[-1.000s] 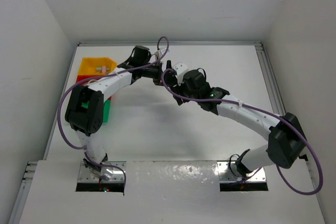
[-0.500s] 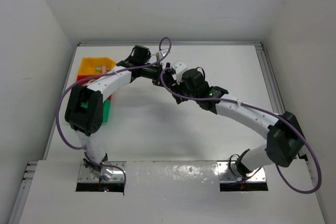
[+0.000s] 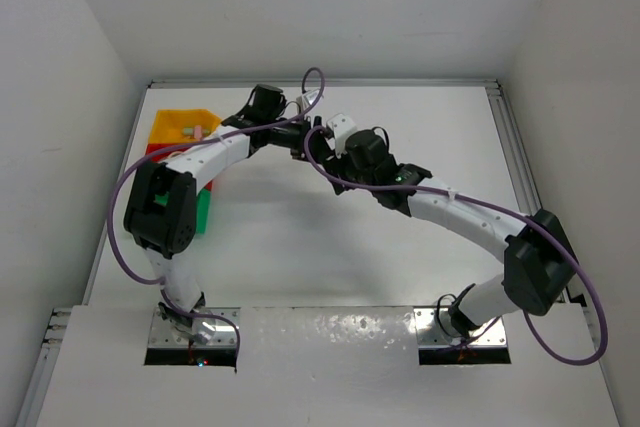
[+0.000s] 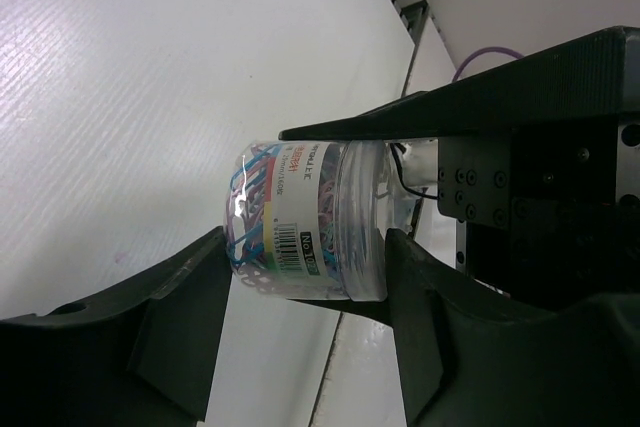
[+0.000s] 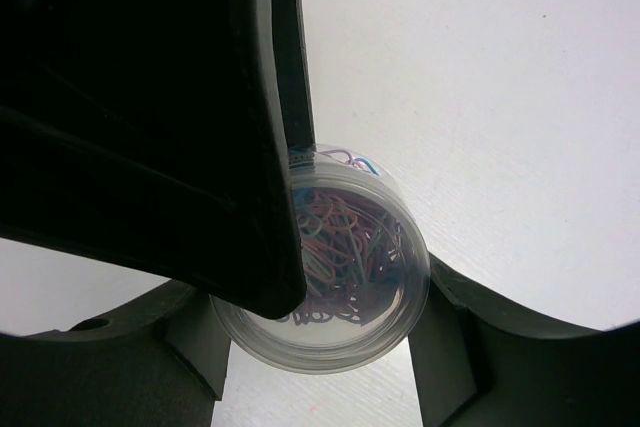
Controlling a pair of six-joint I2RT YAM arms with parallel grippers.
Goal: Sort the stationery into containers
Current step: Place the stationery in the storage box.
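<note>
Your left claw has slid around the paper clip jar (image 4: 310, 217) your right claw holds. Maybe it grips too; I cannot tell. A swap looks near.

Bright, even light, soft shadows; wrist views backlit, with dark, blurry foregrounds.

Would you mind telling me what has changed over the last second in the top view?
The right gripper eased a little left and farther from its base, bringing the clear tub of paper clips it held to the left gripper. The right one already grips the tub. The left gripper and the yellow bin stayed put.
</note>
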